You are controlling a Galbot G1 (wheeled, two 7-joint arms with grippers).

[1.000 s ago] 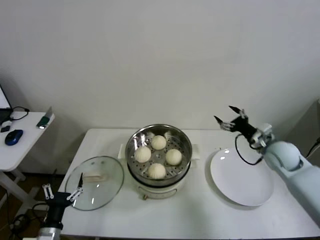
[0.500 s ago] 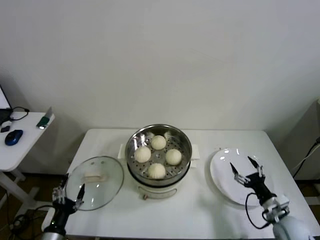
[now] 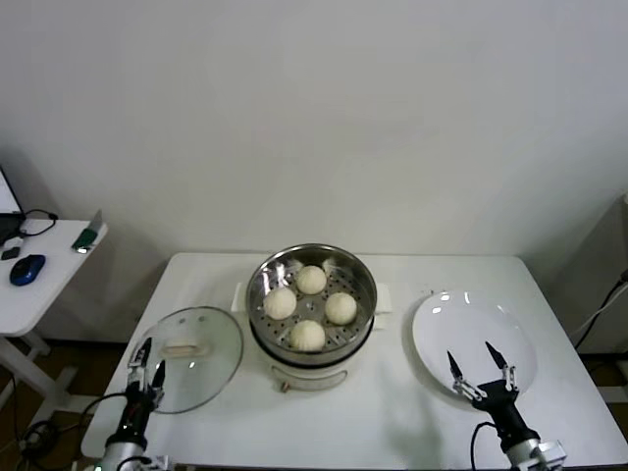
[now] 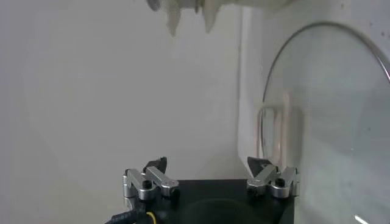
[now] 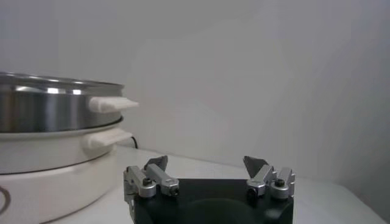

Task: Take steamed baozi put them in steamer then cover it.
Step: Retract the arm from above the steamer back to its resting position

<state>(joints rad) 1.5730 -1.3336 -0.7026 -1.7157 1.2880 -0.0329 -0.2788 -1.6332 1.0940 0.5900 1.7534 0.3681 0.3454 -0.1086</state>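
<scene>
- On the white worktop (image 3: 412, 432), mid-surface, stands the steamer (image 3: 311, 348), uncovered.
- Left of it the glass lid (image 3: 186, 358) lies flat; right of it, a white plate (image 3: 486, 329).
- Inside the steamer sit four baozi (image 3: 308, 335) on the perforated tray.
- Left claw (image 3: 143, 363), fingers apart, hangs at the lid's near-left edge.
- Right claw (image 3: 481, 370), fingers apart, hovers over the plate's near edge, holding nothing.

Four steamed baozi (image 3: 310, 307) in steamer (image 3: 311, 339) at table (image 3: 392, 412) centre; lid (image 3: 186, 358) flat to left, plate (image 3: 475, 345) to right.
</scene>
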